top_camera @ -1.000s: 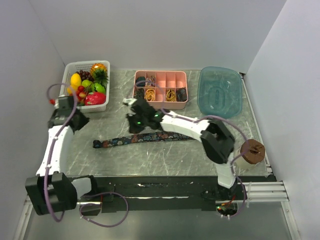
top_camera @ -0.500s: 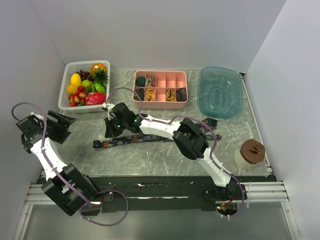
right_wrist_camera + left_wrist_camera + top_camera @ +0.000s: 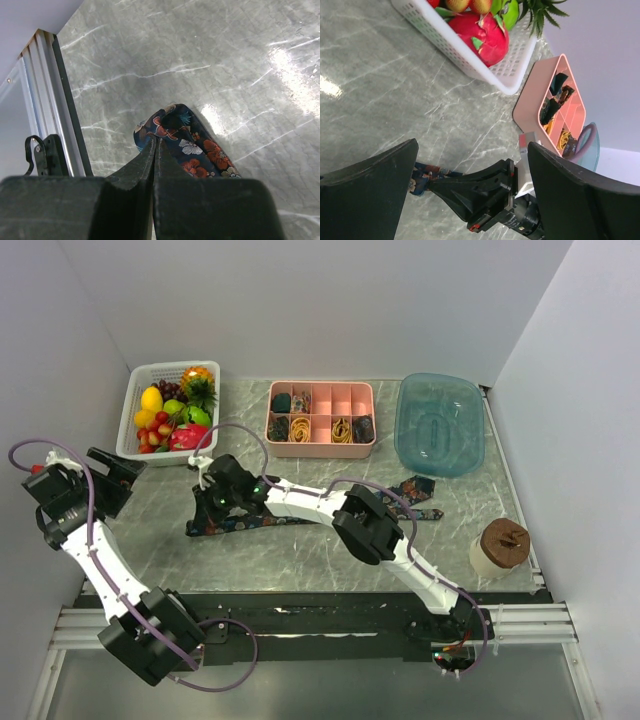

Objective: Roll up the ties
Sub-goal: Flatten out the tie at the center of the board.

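Observation:
One dark paisley tie point(image 3: 255, 523) lies flat across the marble table, its wide end point(image 3: 415, 490) to the right. My right gripper point(image 3: 205, 518) reaches far left and is shut, its tips resting on the tie's folded left end. In the right wrist view the closed tips point(image 3: 156, 141) touch the curled end of the tie point(image 3: 195, 150). My left gripper point(image 3: 112, 475) hangs open at the far left, apart from the tie. In the left wrist view its wide-apart fingers point(image 3: 365, 190) frame the right gripper point(image 3: 485, 192) and the tie's end point(image 3: 422, 176).
A white basket of fruit point(image 3: 168, 410) stands at the back left. A pink divided tray point(image 3: 320, 412) holds yellow bands and small dark rolls. A blue tub point(image 3: 440, 422) sits at the back right, a brown-lidded jar point(image 3: 500, 545) at the front right.
The right gripper slid left along the tie to its folded end, staying shut. The left arm swung out to the far left and its jaws opened wide.

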{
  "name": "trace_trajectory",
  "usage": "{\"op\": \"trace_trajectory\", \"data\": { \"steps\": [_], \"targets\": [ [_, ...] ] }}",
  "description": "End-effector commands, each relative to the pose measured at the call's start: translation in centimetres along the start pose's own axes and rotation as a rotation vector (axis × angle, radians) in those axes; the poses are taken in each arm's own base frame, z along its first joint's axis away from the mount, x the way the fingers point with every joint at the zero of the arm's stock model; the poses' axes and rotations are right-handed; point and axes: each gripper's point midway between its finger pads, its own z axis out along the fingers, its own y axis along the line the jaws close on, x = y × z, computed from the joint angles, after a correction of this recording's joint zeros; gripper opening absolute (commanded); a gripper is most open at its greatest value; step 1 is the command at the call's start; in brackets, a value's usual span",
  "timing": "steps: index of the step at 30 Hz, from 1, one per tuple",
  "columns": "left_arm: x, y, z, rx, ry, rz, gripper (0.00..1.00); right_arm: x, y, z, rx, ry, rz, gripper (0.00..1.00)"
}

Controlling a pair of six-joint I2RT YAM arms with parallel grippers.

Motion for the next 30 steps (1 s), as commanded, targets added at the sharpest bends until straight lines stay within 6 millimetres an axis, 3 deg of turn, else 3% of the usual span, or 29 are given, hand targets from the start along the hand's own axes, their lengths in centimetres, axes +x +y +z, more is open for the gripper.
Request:
{"op": "trace_trajectory", "data": {
  "steps": [1,6,7,16,17,19,22,26,30],
  "targets": [
    [-1.7,-1.5,-0.3,0.046,-0.040,0.029,0.96,-0.8,0.0,0.0,0.009,-0.026,-0.001,0.00],
    [-1.7,-1.7,-0.4,0.054,-0.040,0.037,0.97,-0.8,-0.9,1.3,0.033,-0.022,0.001,0.00],
    [-1.7,-1.7,-0.4,0.051,-0.041,0.037,0.97,-0.1,-1.6,1.8,0.044,-0.007,0.008,0.00],
    [-1.7,-1.8,-0.4,0.060,-0.036,0.042,0.96,0.2,-1.9,2.9,0.037,-0.003,0.023,0.00],
    [-1.7,-1.8,-0.4,0.062,-0.036,0.042,0.96,-0.8,-1.3,2.8,0.023,-0.021,0.015,0.00],
    [-1.5,-1.8,-0.3,0.066,-0.030,0.040,0.96,-0.3,-1.1,3.1,0.021,-0.002,0.012,0.00],
    [-1.3,-1.7,-0.1,0.068,-0.017,0.037,0.96,-1.3,-0.1,3.1,-0.014,-0.010,-0.006,0.00],
    [-0.8,-1.2,0.1,0.061,-0.007,0.040,0.96,-1.1,0.9,3.0,-0.058,0.005,-0.027,0.00],
    [-0.4,-1.0,0.1,0.059,0.000,0.042,0.96,-0.8,0.6,3.2,-0.063,0.026,-0.046,0.00]
  ]
}}
